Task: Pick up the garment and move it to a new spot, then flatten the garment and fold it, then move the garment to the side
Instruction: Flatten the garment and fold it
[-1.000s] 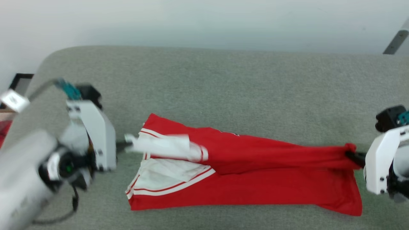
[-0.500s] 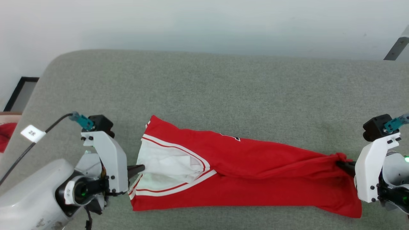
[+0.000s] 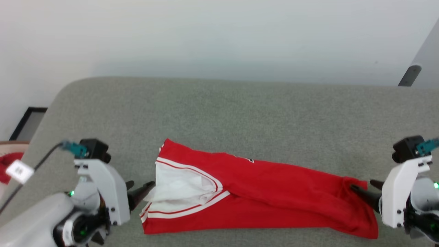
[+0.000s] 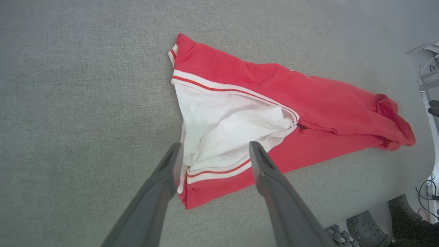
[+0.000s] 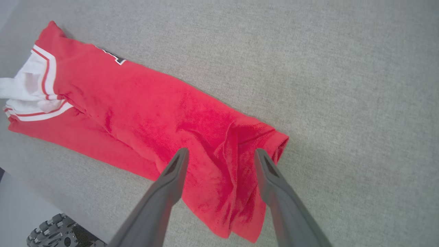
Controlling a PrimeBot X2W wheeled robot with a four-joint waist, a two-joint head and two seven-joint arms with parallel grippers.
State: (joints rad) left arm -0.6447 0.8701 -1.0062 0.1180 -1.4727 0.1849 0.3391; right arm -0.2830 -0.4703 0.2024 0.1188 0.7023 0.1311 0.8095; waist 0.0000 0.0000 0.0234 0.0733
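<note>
The garment (image 3: 274, 195), a red jersey with white sleeves and striped trim, lies folded lengthwise along the near edge of the grey table (image 3: 219, 113). Only a sliver of its black lettering (image 3: 248, 159) shows at the fold. My left gripper (image 3: 140, 188) stands open at the sleeve end, its tips just off the white sleeve (image 3: 178, 187). In the left wrist view the left gripper (image 4: 215, 147) straddles the white sleeve (image 4: 226, 127) without gripping it. My right gripper (image 3: 365, 187) is open at the hem end. In the right wrist view the right gripper (image 5: 222, 152) hovers over the bunched red hem (image 5: 240, 137).
A small red cloth (image 3: 7, 164) lies off the table's left edge, near a black-framed panel (image 3: 29, 120). A pale wall rises behind the table. A grey strut (image 3: 408, 73) stands at the far right. Grey perforated shoes (image 4: 363, 226) sit on the floor below the table edge.
Both grippers have opened and let go of the garment's ends. The lifted white sleeve and the bunched hem have dropped onto the table. The camera view has shifted a little.
</note>
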